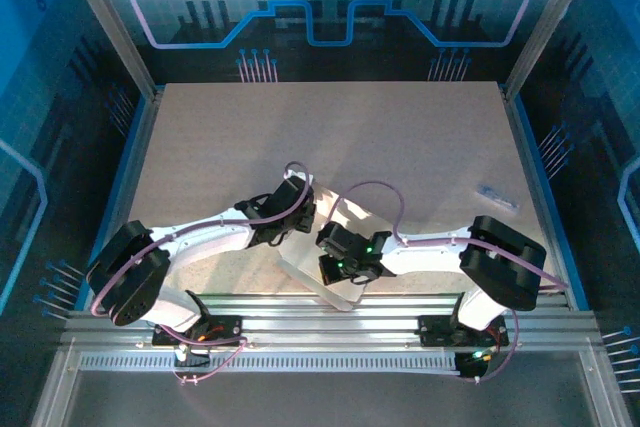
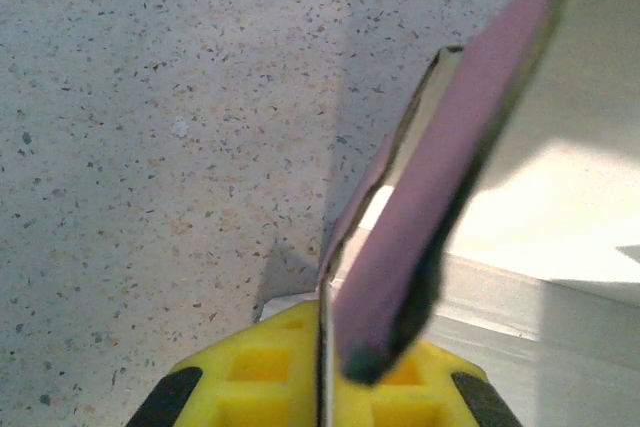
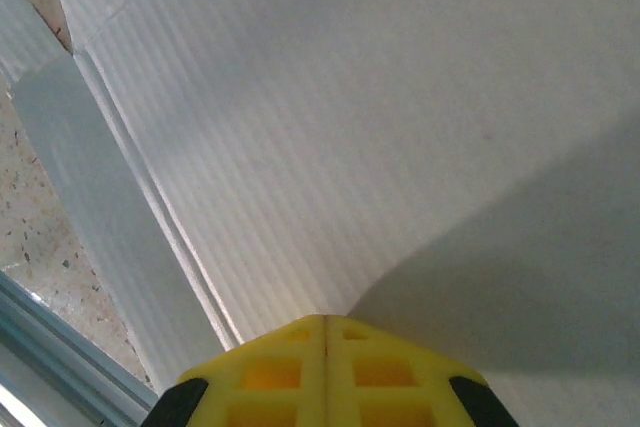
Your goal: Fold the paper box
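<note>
The paper box [image 1: 322,277] lies near the table's front edge between my two arms, whitish face up, with one pink panel raised. In the left wrist view that pink flap [image 2: 440,177] stands up on edge, and a thin sheet edge of the box runs between the yellow fingers of my left gripper [image 2: 322,309], which is shut on it. In the top view the left gripper [image 1: 303,215] sits at the box's far left side. My right gripper [image 3: 325,319] is shut with nothing between its fingers, its tips against the box's ribbed whitish face [image 3: 350,127]. From above it [image 1: 328,245] is over the box's middle.
A small grey card [image 1: 497,197] lies at the table's right side. The aluminium rail [image 1: 330,309] runs along the near edge just in front of the box and shows in the right wrist view as a rail [image 3: 50,332]. Frame posts stand at the far corners.
</note>
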